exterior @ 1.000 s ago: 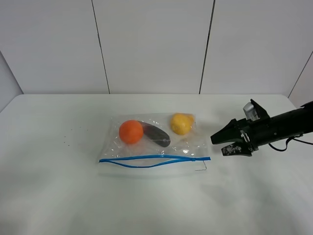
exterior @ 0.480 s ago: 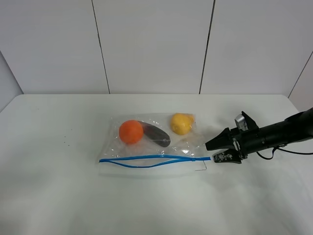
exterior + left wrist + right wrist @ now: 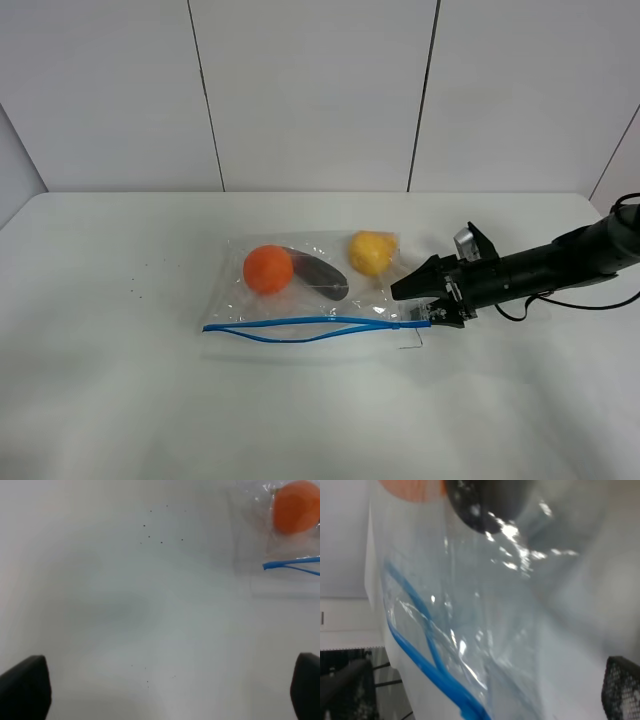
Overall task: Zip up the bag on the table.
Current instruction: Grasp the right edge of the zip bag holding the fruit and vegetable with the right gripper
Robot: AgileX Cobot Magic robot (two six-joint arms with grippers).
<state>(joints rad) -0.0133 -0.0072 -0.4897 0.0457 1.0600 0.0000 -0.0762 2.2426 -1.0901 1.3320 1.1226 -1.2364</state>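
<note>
Bag: the bag (image 3: 310, 290) lies flat near the middle of the table (image 3: 120, 400), with an orange fruit (image 3: 268, 269), a dark purple one (image 3: 322, 277) and a yellow one (image 3: 370, 253) inside it.
Zipper strip: the blue zipper strip (image 3: 300, 328) runs along the bag's near edge; its two tracks gape apart along the middle, so the mouth reads as unsealed.
Right gripper: the right gripper (image 3: 412, 308) is at the bag's right end, jaws spread on either side of the strip's tip and pinching nothing that I can see.
Left gripper: the left gripper (image 3: 162, 692) hangs off the bag's orange-fruit end, fingertips wide apart over bare table, touching nothing.
Risk, dragging: nothing pins the bag, so a pinch pulled along the strip would likely tow the light bag.
Risk, bad bite: the jaws may close on crinkled film beside the strip, or press misaligned tracks, leaving gaps.
</note>
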